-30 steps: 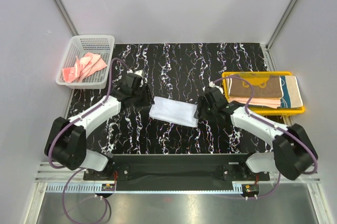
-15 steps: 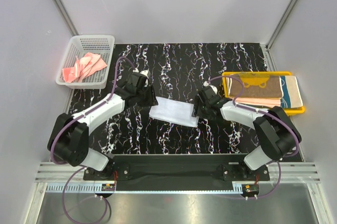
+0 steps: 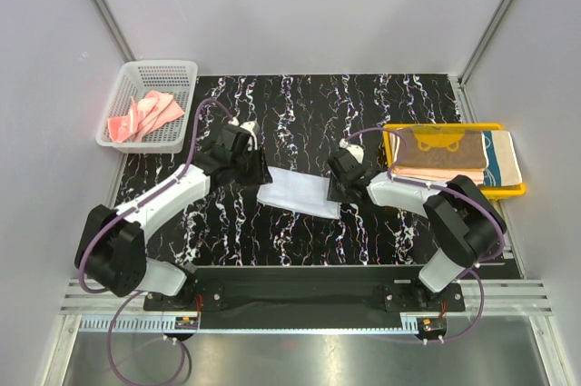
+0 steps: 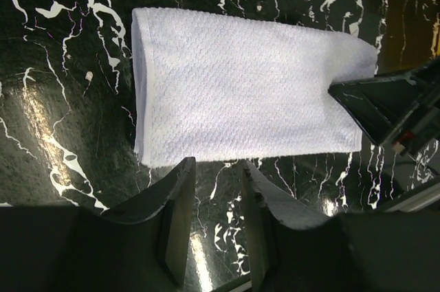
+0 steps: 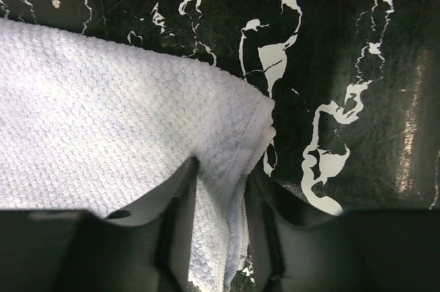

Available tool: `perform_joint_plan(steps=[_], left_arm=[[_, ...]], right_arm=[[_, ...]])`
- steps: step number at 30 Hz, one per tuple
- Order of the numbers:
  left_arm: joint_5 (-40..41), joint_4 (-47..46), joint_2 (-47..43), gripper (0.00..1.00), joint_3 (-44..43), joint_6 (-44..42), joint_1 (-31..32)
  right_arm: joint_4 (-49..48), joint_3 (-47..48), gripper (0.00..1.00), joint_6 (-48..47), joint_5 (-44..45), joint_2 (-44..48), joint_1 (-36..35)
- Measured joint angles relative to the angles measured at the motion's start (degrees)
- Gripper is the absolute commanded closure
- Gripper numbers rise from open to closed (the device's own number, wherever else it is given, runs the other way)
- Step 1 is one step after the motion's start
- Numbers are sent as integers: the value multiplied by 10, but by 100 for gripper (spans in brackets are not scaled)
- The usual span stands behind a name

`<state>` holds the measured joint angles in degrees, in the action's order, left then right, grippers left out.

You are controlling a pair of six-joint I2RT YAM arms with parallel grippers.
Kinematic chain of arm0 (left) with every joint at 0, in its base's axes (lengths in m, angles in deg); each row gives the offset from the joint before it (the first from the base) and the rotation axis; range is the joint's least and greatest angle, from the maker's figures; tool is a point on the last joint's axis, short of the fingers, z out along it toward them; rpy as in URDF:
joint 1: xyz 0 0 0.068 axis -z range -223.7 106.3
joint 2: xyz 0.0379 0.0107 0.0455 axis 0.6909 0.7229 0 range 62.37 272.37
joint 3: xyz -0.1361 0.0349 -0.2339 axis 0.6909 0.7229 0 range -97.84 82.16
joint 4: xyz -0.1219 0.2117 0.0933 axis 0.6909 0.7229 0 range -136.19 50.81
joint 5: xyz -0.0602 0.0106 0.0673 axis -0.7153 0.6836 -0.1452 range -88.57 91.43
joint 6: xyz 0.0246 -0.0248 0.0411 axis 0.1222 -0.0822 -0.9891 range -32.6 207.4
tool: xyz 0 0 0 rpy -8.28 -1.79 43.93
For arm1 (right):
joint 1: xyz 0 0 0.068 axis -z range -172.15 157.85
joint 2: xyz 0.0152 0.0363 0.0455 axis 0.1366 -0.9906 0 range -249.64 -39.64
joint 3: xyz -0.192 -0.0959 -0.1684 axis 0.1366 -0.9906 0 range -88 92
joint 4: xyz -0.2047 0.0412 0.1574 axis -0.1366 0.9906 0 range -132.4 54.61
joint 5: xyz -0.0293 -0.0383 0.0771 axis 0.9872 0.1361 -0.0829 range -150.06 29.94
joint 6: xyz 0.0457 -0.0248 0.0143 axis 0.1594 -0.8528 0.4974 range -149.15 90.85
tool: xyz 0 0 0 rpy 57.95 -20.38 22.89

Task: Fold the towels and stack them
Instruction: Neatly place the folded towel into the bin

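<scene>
slippage is my first worry: my right hand (image 5: 220, 168) has only a corner of the white waffle towel (image 5: 103, 120) pinched between its fingers. it is a thin, bunched bite, and i judge a quick lift could pull it free or drag the fold open. my left hand (image 4: 216, 167) stands with fingers apart and nothing in them, just short of the towel's nearest edge, touching no cloth that i can see. if that hand bites only the top layer, the towel would likely hang crooked and land askew. the two hands face each other across the towel, so a careless sweep could knock them together.

the towel lies flat between my hands on the black, white-veined desk (image 3: 309, 104), whose glossy top probably lets cloth slide rather than hold. just past my right hand, on its outer side, a yellow tray (image 3: 445, 125) carries the stack of folded towels (image 3: 445, 161); a wide swing could catch its rim. well beyond my left hand sits a white mesh basket (image 3: 150, 68) with a coral pink towel (image 3: 145, 113) in it. pale walls (image 3: 300, 14) close in on three sides, with metal posts (image 3: 100, 4) in the far corners.
</scene>
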<state>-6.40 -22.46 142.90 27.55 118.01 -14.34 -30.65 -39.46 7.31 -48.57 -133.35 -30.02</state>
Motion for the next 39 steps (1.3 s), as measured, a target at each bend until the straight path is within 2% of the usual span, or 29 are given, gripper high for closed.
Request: perform_joint_plan(steps=[4,7,12,17,25,35,39], left_arm=[[-9,17,-21,64,-7,-9,0],[-16,28,-32,64,-20,-19,0],[-29,45,-55,64,-27,-39,0],[-40,67,-75,64,-27,-59,0],[-55,87,-76,64,-27,-84,0],[-69,94,-76,65,-27,-98,0],[-71,94,-73,65,-27,-99,0]], right_arm=[[16,4,91,0,16,-2,-10],[32,10,99,-4,26,-2,-15],[108,37,100,-30,49,-2,-16],[209,96,100,-87,110,-1,-16],[296,201,100,-190,200,0,-6],[344,290,100,-318,223,28,115],[358,339,100,-356,219,29,125]])
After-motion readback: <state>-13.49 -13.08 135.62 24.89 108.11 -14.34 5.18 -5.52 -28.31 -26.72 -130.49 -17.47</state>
